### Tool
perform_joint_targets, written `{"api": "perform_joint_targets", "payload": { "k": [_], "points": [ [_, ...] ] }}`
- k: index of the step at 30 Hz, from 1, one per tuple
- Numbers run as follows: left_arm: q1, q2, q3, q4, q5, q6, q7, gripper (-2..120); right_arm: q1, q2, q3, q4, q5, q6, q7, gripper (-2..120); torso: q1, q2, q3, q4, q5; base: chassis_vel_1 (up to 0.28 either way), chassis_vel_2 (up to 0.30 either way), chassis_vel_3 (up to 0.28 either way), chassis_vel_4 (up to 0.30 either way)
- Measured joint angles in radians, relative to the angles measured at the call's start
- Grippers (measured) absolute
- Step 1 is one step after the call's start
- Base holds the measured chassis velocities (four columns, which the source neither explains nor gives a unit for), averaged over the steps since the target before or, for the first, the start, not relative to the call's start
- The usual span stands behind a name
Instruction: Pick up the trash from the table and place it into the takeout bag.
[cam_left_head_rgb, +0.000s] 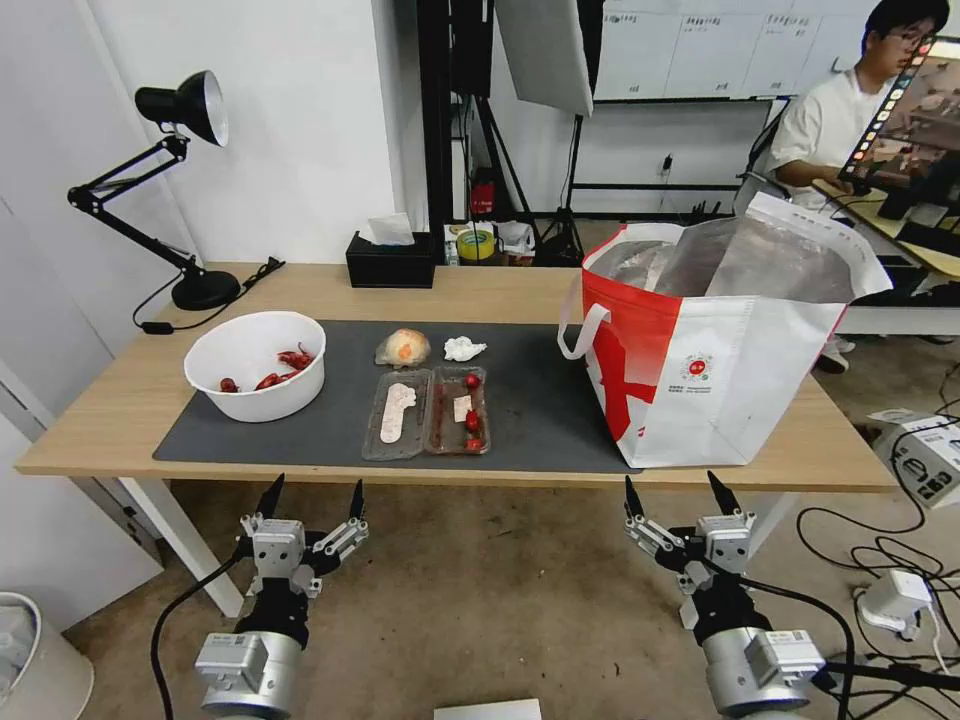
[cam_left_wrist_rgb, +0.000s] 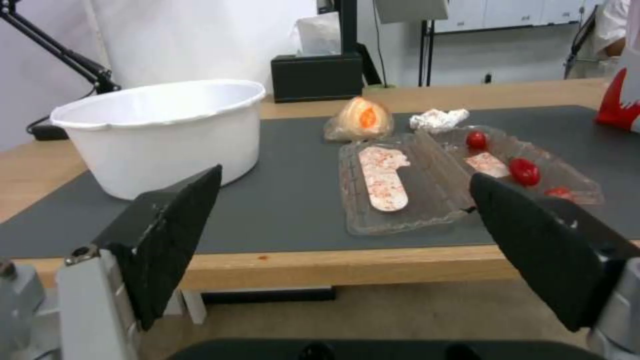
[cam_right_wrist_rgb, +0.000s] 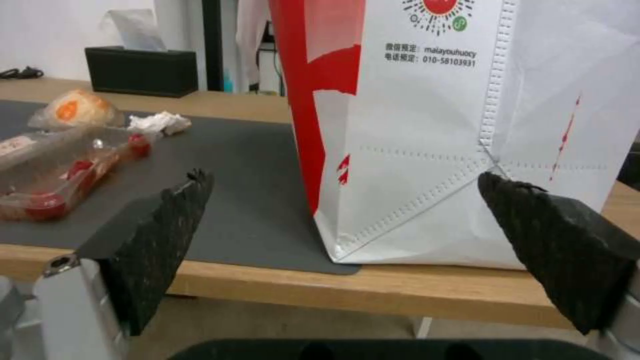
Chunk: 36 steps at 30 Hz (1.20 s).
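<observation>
Light-wood worktop (cam_left_head_rgb: 120, 400) carries a dark grey mat (cam_left_head_rgb: 540, 390); takeout bag (cam_left_head_rgb: 720, 350) stands upright at its right end, foil mouth open to receive trash. Across the mat, apart from the bag: white bowl (cam_left_head_rgb: 256, 365), clear hinged tray (cam_left_head_rgb: 427, 412), orange-tinted wad (cam_left_head_rgb: 402, 348), crumpled tissue (cam_left_head_rgb: 463, 348). Left claw (cam_left_head_rgb: 311, 500) and right claw (cam_left_head_rgb: 680, 495) hang wide, empty, in front of the near edge; head view alone shows shells inside the bowl.

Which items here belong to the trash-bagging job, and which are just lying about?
Job: white bowl, clear hinged tray, crumpled tissue, orange plastic wad, takeout bag.
Bystanders: black tissue box, desk lamp.
</observation>
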Motion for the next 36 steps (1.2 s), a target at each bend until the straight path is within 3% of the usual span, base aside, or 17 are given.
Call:
{"api": "perform_joint_targets", "payload": {
  "k": [36],
  "points": [
    [0.0,0.0,0.0,0.0,0.0,0.0,0.0,100,0.0,0.0,0.0,0.0,0.0,0.0,0.0,100,0.0,0.0,0.0,0.0,0.0,0.0,0.0,0.0,0.0]
  ]
}}
